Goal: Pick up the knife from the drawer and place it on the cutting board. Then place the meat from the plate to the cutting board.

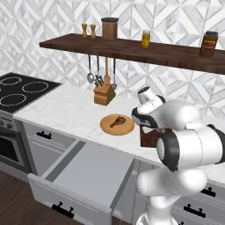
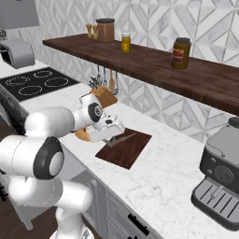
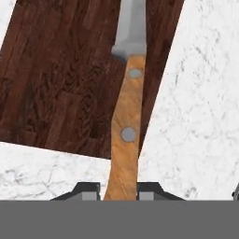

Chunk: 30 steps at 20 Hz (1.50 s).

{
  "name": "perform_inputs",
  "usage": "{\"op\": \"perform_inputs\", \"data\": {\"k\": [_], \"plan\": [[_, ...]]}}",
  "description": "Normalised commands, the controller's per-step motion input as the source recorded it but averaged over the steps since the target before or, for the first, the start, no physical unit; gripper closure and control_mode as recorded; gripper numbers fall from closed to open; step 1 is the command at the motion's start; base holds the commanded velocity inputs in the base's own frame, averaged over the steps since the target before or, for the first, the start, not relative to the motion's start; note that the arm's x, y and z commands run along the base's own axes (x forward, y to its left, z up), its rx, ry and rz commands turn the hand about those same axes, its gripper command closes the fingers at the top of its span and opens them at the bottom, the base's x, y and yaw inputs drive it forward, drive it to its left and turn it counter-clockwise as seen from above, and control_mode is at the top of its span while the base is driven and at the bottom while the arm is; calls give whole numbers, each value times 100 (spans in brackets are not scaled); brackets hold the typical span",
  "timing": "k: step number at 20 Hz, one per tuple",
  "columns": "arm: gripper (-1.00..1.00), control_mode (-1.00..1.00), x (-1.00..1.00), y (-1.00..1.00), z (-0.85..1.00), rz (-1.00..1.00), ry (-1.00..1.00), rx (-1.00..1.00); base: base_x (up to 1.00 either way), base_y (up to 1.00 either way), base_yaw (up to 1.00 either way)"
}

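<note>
Knife handle sits clamped in your gripper above the cutting board; release too near the edge and it may tip onto the worktop.

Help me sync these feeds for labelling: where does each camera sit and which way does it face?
Left base view: behind-left, facing drawer, plate; arm lower right.
Right base view: behind-right, facing board; arm lower left.
Hand view: on hand, looking down at knife over board; end effector at bottom.
Shared: both base views show the shelf.
</note>
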Motion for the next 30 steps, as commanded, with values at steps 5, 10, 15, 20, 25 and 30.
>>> {"op": "perform_inputs", "data": {"k": [5, 10, 15, 20, 25, 30], "plan": [[100, -100, 27, -45, -41, 16, 1, 1, 0, 0, 0], [100, -100, 33, 0, -45, 2, 7, 0, 0, 0, 0], [100, -100, 14, -15, -26, 0, 10, 0, 0, 0, 0], [-100, -100, 4, -25, -40, 0, 5, 0, 0, 0, 0], [-100, -100, -28, -1, 1, 0, -2, 1, 0, 0, 0], [-100, -100, -68, 3, 73, 0, -13, 0, 0, 0, 0]]}}
